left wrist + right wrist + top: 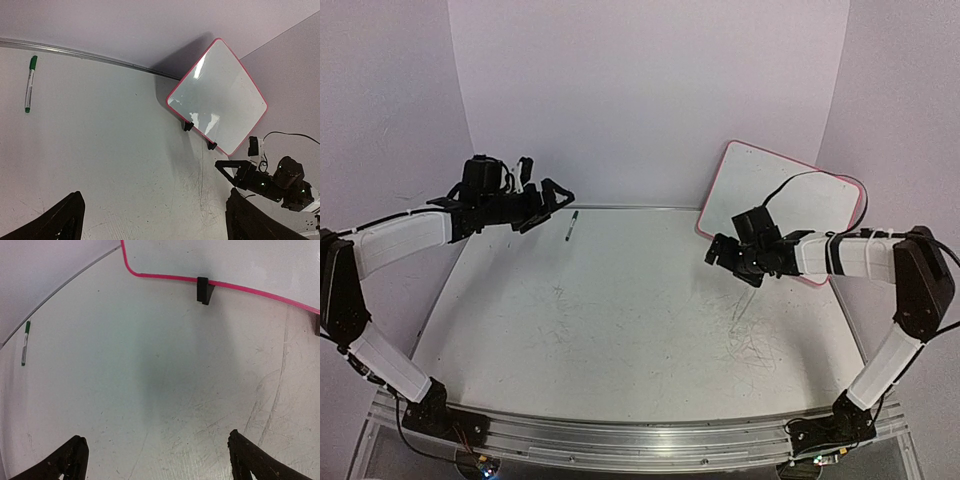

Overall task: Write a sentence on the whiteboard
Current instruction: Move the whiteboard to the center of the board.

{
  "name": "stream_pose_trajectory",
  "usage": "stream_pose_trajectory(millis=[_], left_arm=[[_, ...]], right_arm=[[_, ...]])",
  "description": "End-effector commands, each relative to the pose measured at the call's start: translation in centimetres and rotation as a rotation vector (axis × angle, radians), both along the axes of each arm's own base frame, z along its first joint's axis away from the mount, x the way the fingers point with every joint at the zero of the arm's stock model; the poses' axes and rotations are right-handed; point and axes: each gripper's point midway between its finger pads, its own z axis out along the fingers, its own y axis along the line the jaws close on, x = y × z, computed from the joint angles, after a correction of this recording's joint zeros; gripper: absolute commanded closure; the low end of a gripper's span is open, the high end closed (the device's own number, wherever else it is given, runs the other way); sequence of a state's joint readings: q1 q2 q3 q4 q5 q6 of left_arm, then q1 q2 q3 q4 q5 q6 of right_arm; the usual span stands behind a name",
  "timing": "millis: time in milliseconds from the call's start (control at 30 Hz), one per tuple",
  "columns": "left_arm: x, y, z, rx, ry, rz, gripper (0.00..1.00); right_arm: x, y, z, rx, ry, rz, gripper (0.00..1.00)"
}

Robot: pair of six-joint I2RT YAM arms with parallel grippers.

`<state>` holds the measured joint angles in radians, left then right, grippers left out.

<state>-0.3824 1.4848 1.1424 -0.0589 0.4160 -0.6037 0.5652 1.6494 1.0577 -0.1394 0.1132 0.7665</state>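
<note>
The whiteboard (790,195), pink-framed with a blank face, leans against the back right wall on black clip feet (188,126). It also shows in the left wrist view as a tilted whiteboard (217,95) and along the top of the right wrist view as a whiteboard (225,257). No sentence is in view on it. A green marker (571,226) lies at the table's back edge, the same marker (30,84) far from the right arm. My left gripper (548,208) hovers open at the back left, just left of the marker. My right gripper (725,262) hangs open just in front of the board's lower edge, holding nothing.
The white tabletop (620,320) is scuffed, with dark scratch marks near the right arm. Walls close in the back and both sides. A black cable (800,180) from the right arm loops in front of the board.
</note>
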Motion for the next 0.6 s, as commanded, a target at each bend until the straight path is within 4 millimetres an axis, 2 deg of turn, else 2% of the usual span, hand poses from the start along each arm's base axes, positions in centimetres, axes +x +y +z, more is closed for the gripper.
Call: stream_pose_trajectory(millis=[0, 100, 333, 567], left_arm=[[-0.2, -0.7, 0.3, -0.017, -0.02, -0.011, 0.01], [-0.8, -0.7, 0.1, -0.015, -0.019, -0.017, 0.01], [-1.8, 0.0, -0.6, -0.004, -0.013, -0.006, 0.01], [-2.4, 0.4, -0.3, 0.002, -0.029, 0.001, 0.01]], right_arm=[[4.0, -2.8, 1.4, -0.027, -0.093, -0.247, 0.03], [6.2, -3.5, 0.8, -0.053, -0.097, -0.279, 0.06], [10.9, -5.3, -2.7, -0.103, -0.055, -0.313, 0.19], [13.8, -5.3, -4.3, -0.147, -0.057, -0.302, 0.3]])
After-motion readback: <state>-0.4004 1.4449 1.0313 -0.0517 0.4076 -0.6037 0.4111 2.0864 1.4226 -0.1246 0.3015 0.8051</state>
